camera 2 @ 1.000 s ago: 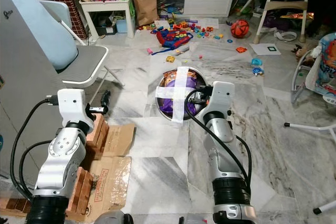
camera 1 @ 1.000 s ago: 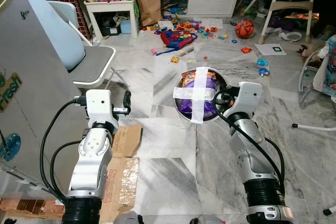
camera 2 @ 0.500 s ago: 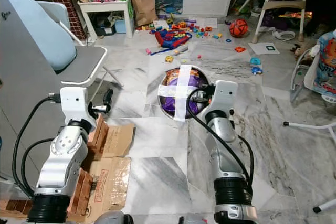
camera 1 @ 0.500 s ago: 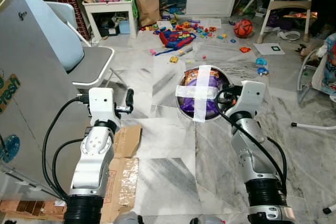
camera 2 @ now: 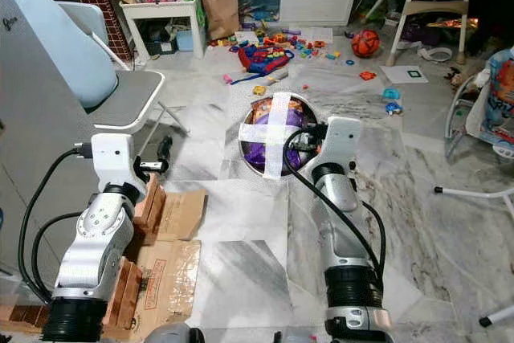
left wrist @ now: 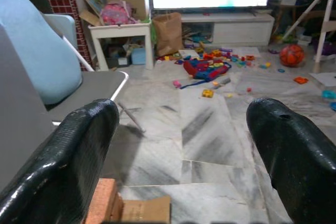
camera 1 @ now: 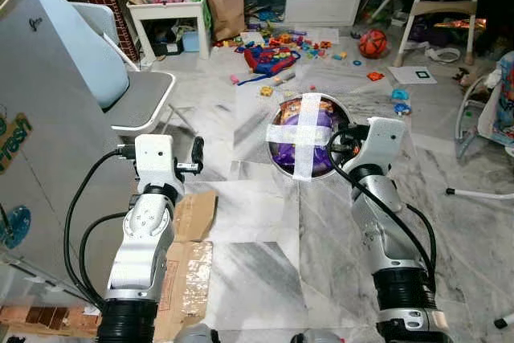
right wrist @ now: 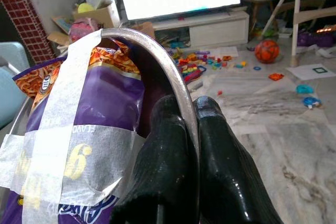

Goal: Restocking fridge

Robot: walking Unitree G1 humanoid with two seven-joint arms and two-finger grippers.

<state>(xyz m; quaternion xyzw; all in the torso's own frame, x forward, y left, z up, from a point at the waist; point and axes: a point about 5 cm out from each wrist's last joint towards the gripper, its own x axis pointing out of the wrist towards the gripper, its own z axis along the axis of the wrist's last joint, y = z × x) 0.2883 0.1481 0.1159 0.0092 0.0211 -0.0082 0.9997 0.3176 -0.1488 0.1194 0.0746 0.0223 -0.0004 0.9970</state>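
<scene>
The right end effector [right wrist: 189,145] is pinching the thin rim of a round silver metal bowl [camera 1: 341,122], one black finger inside the wall and one outside, closed tight on the edge. Inside the bowl, just beyond those fingers, a purple and orange snack packet [right wrist: 92,108] is lying under a cross of pale masking tape [camera 1: 303,134] stretched over the bowl's mouth. The bowl is hanging out in front of the robot, above the grey marble floor [camera 1: 257,230].

The left end effector [left wrist: 184,145] is holding nothing, its two fingers standing wide apart, with the grey folding chair [camera 1: 136,102] ahead of it and the tall grey fridge [camera 1: 48,150] close on its outer side.

The risk I am seeing is that one-sided grip: with the bowl's weight all hanging from the rim, it could pivot or slip between the fingers during a turn toward the fridge. The tape may keep the packet in, though a drop would probably still send the bowl clattering down.
</scene>
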